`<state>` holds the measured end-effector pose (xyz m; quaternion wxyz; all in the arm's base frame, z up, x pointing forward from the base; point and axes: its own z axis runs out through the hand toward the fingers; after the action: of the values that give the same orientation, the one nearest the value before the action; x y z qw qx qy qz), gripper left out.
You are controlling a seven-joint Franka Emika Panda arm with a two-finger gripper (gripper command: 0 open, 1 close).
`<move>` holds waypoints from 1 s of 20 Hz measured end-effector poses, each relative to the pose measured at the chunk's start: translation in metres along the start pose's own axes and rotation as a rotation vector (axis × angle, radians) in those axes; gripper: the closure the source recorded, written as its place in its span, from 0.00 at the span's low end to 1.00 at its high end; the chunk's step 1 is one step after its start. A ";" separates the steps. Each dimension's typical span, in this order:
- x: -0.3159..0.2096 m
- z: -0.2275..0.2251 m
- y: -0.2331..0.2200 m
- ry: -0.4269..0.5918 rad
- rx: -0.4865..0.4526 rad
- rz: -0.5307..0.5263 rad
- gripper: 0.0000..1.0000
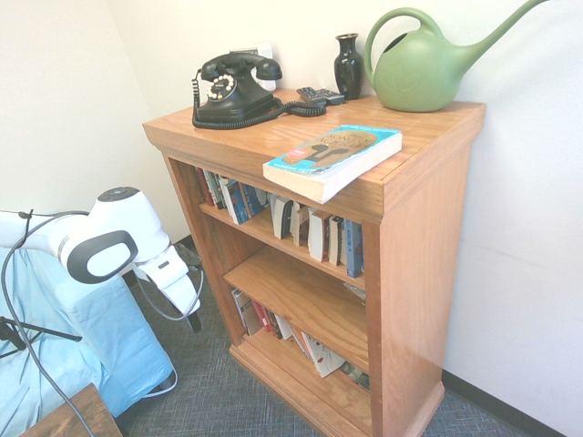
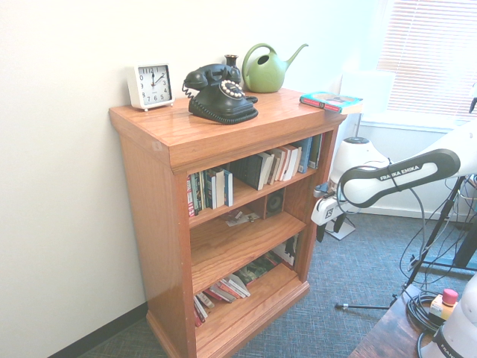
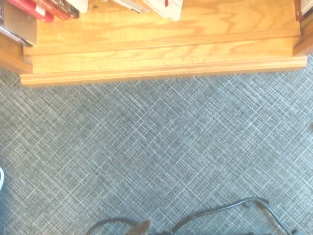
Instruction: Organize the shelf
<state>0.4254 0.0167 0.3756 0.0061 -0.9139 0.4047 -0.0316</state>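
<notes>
Grey carpet bears the upright shelf [image 1: 401, 300], open front facing the end effector [image 1: 193, 314], grip unclear.

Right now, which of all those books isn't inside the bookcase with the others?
The teal-covered paperback lying flat on the top of the shelf, at its front corner near the green watering can. All the other books sit inside, on the tiers below.

The shelf [image 1: 428, 228] is glossy grained wood, the watering can [image 1: 419, 68] smooth matt plastic, the carpet [image 3: 156, 156] rough woven cloth.
</notes>
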 end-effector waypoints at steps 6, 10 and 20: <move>0.013 -0.005 0.007 0.086 -0.027 -0.044 0.00; 0.056 -0.021 0.046 0.281 -0.111 -0.091 0.00; 0.095 -0.127 0.097 0.776 -0.309 -0.237 0.00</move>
<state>0.4096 -0.1172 0.5038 -0.2872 -0.8646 0.2691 -0.3125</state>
